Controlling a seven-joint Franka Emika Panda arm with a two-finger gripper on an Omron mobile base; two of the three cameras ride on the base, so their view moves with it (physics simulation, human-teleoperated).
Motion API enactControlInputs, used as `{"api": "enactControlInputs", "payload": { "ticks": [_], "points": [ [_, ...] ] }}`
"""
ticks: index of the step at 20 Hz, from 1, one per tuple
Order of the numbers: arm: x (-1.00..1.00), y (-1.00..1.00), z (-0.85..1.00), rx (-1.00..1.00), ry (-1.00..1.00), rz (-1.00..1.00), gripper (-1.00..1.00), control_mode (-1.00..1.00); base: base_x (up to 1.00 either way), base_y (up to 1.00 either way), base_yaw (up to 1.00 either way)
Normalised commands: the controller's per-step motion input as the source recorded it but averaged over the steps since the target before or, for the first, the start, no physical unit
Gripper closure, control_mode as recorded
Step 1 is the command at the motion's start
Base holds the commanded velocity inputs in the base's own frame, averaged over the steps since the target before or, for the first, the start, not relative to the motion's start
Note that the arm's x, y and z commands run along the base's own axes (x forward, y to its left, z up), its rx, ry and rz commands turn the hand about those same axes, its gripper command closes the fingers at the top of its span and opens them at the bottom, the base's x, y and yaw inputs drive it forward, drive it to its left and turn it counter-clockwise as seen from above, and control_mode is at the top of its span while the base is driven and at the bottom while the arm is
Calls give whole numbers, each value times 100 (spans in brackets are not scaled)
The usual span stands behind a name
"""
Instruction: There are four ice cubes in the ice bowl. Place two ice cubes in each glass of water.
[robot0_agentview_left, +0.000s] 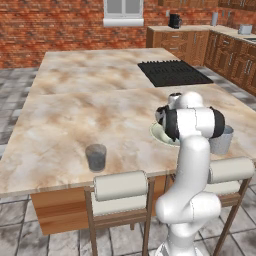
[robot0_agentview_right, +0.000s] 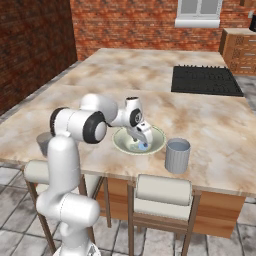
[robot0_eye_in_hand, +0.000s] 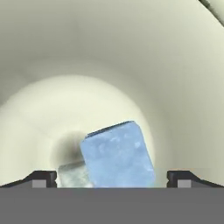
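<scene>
The ice bowl (robot0_agentview_right: 120, 142) sits near the counter's front edge, and its rim (robot0_agentview_left: 155, 131) peeks out from behind my arm. My gripper (robot0_agentview_right: 141, 144) reaches down into it. In the hand view the gripper (robot0_eye_in_hand: 112, 179) is open, its fingertips (robot0_eye_in_hand: 42, 178) wide apart on either side of a pale blue ice cube (robot0_eye_in_hand: 118, 155). The cube lies on the bowl's floor (robot0_eye_in_hand: 87, 52), touching neither tip. A second, greyer ice cube (robot0_eye_in_hand: 73, 175) lies beside it. One glass of water (robot0_agentview_right: 177, 155) stands just right of the bowl. The other glass of water (robot0_agentview_left: 95, 157) stands far to the left.
A black cooktop (robot0_agentview_left: 172, 72) is set into the counter behind the bowl. Two padded stools (robot0_agentview_left: 120, 186) (robot0_agentview_right: 163, 190) stand against the counter's front edge. Wooden cabinets (robot0_agentview_left: 227, 55) line the far right wall.
</scene>
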Motion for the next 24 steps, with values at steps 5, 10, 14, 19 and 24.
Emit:
{"api": "enactControlInputs", "payload": {
  "ticks": [5, 10, 14, 19, 24],
  "points": [
    [26, -13, -27, 2, -11, 12, -100, -100, 0, 0, 0],
    [6, -28, -23, 1, -4, 10, -100, -100, 0, 0, 0],
    [0, -14, -23, 0, 0, 4, 100, -100, 0, 0, 0],
    [0, -2, -12, 0, 0, 0, 100, -100, 0, 0, 0],
    [-3, -8, -1, 1, 0, 0, 100, -100, 0, 0, 0]
  ]
}}
